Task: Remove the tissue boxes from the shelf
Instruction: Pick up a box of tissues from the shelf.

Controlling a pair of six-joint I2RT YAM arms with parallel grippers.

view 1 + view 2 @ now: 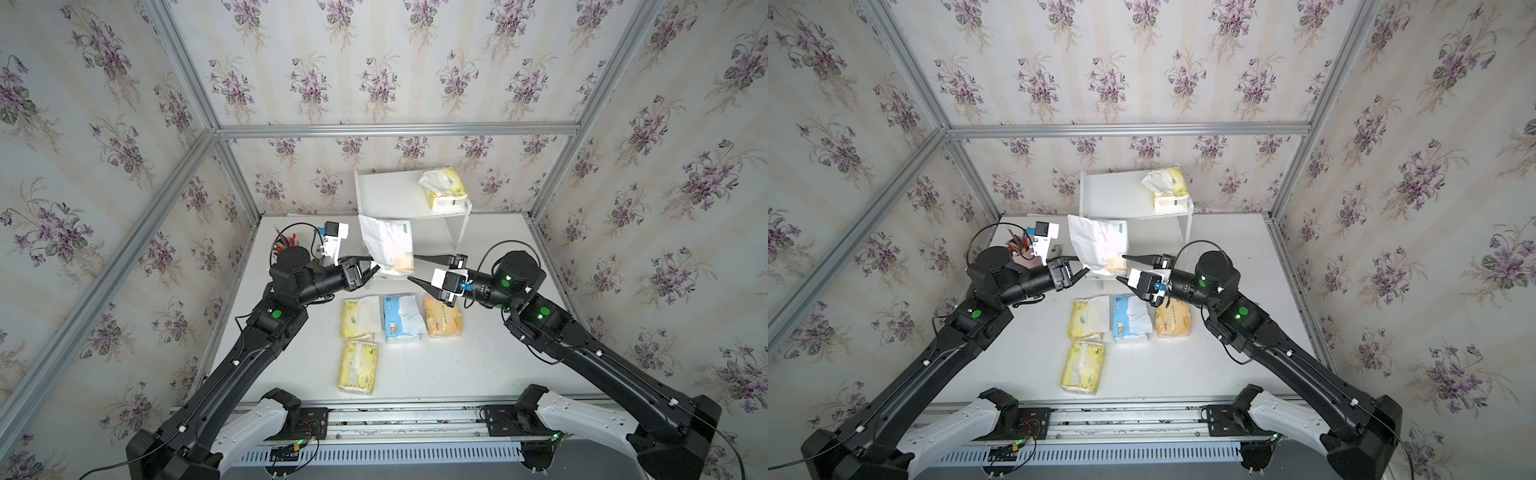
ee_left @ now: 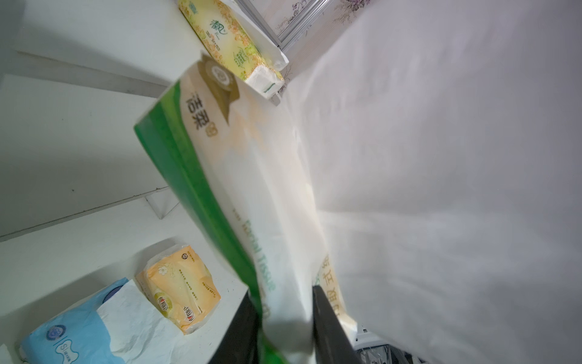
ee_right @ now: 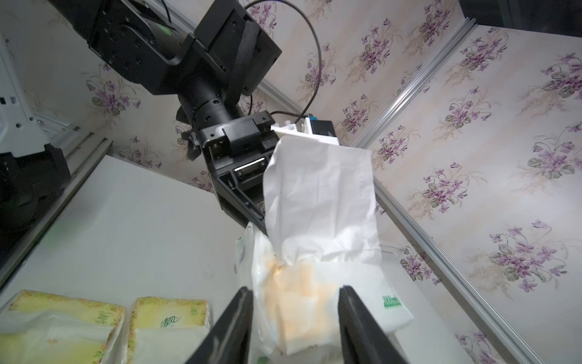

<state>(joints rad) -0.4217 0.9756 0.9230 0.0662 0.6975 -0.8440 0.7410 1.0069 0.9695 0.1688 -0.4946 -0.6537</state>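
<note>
A white tissue pack (image 1: 388, 245) (image 1: 1100, 245) hangs upright in front of the white shelf (image 1: 395, 197), its loose tissue sheet up. My left gripper (image 1: 372, 272) (image 2: 285, 331) is shut on its lower corner. My right gripper (image 1: 412, 268) (image 3: 296, 315) stands open, its fingertips just short of the pack's (image 3: 315, 299) other end. A pale yellow pack (image 1: 444, 189) (image 1: 1167, 187) lies on the shelf's top board at the right. The lower tier is mostly hidden behind the held pack.
On the table in front lie a yellow pack (image 1: 359, 318), a blue-and-white one (image 1: 401, 318), an orange one (image 1: 442, 318) under my right wrist, and another yellow pack (image 1: 358, 368) nearer the front edge. A pen cup (image 1: 286, 245) stands behind my left arm.
</note>
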